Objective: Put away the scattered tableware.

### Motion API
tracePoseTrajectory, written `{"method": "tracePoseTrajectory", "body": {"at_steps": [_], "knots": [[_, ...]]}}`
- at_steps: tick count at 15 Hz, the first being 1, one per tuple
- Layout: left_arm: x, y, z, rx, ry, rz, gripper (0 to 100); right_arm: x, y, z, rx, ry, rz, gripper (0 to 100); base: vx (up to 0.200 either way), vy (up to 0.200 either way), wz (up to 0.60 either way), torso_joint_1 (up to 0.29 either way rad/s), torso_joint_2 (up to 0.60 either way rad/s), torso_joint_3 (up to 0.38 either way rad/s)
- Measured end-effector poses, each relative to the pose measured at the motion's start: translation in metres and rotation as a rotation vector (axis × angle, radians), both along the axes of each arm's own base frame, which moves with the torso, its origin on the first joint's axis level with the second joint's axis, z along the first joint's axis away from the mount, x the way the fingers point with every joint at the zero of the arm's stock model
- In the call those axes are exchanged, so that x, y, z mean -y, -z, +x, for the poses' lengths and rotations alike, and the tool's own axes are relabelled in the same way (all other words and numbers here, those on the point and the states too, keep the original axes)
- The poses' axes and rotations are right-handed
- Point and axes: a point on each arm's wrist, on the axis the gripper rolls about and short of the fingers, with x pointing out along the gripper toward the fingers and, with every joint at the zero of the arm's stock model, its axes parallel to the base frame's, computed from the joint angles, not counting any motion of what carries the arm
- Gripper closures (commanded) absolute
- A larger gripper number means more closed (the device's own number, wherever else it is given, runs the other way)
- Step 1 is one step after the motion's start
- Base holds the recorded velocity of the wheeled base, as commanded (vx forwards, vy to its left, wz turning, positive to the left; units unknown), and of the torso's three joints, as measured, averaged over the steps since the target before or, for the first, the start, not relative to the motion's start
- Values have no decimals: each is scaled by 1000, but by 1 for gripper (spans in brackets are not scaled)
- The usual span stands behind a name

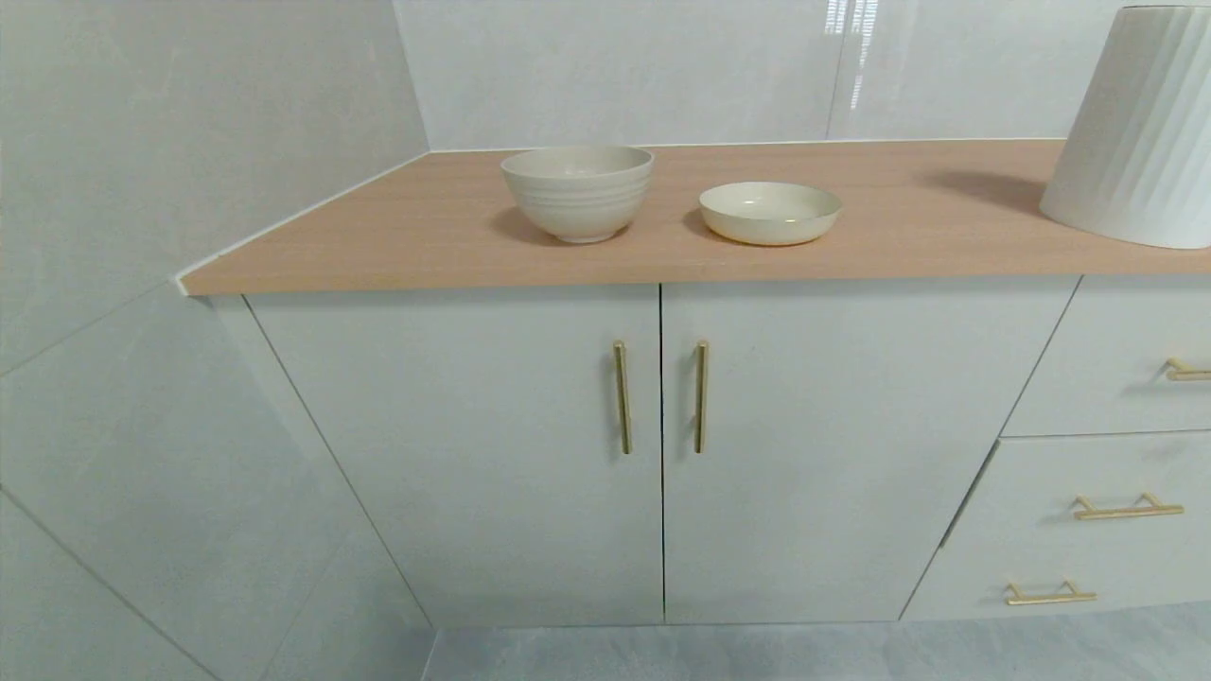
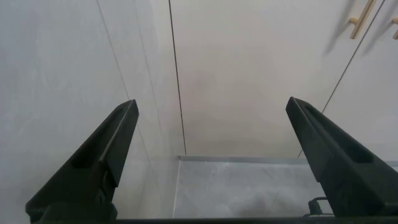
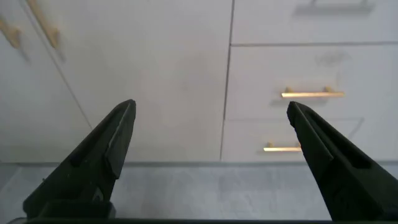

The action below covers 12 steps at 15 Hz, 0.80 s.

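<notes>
A deep bowl [image 1: 577,192] and a shallow dish [image 1: 770,213] sit near each other, not touching, on the wood counter [image 1: 908,227] above two closed doors [image 1: 473,454]. The left gripper [image 2: 211,101] has its jaws spread wide and empty, low before the cabinet. The right gripper [image 3: 211,103] is likewise wide and empty, facing the drawers [image 3: 311,68].

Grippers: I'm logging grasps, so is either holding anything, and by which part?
Nothing is held: left gripper and right gripper are both open and empty.
</notes>
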Motion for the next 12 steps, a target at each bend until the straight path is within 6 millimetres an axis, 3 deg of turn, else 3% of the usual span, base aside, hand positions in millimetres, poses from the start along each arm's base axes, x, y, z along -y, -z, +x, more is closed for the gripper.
{"method": "tracePoseTrajectory", "body": {"at_steps": [3, 5, 8, 12], "knots": [[0, 0, 0, 0, 0, 0, 0, -1, -49, -9, 87, -107, 47, 0, 0, 0, 0, 0, 0, 0], [0, 0, 0, 0, 0, 0, 0, -3, -72, 4, 1, -216, 38, 0, 0, 0, 0, 0, 0, 0], [0, 0, 0, 0, 0, 0, 0, -9, -106, 48, -188, -410, 46, 0, 0, 0, 0, 0, 0, 0], [0, 0, 0, 0, 0, 0, 0, -43, -141, 141, -349, -662, 48, 0, 0, 0, 0, 0, 0, 0]]}}
